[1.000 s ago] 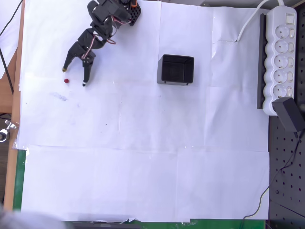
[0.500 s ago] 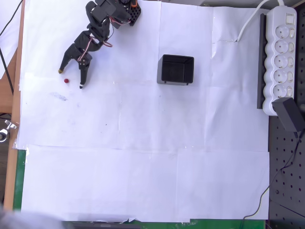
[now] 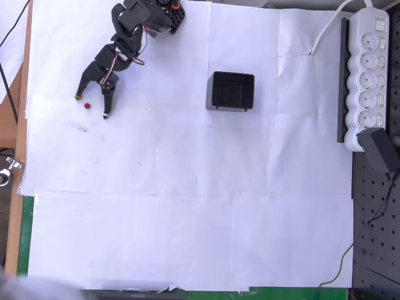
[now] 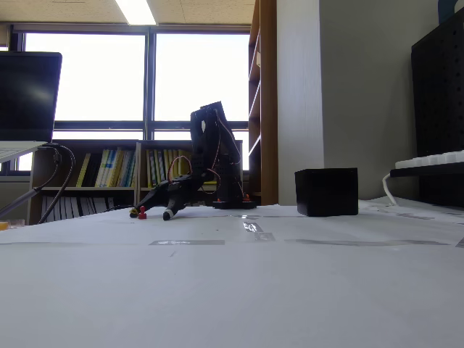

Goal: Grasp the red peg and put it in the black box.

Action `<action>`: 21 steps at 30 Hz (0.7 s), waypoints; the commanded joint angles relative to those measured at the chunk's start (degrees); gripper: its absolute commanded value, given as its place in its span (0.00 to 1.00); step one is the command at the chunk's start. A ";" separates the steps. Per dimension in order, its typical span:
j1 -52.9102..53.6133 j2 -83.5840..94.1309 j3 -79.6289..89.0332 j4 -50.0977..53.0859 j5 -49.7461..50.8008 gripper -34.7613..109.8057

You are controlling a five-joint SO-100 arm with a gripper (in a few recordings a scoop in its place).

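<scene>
The red peg is a tiny dark-red dot on the white paper at the upper left of the overhead view; in the fixed view the peg rests on the table surface. My gripper stands open, low over the paper, with one fingertip on either side of the peg and the peg between them, untouched. In the fixed view the gripper reaches down left from the black arm. The black box sits empty well to the right, and the box is right of the arm in the fixed view.
A white power strip with a black adapter lies along the right edge beside a black pegboard. The arm's base stands at the top. White paper covers the table; a wooden edge runs down the left.
The gripper has swung a little left and away from the base over the second, its open fingers coming to straddle the peg. The peg and box have not moved.
</scene>
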 commanded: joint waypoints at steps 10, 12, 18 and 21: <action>-0.97 0.97 2.90 0.53 -2.99 0.52; -0.88 1.14 2.99 0.53 -3.34 0.52; -0.44 1.23 3.16 0.88 -3.96 0.52; -0.35 1.14 2.81 0.97 -4.13 0.51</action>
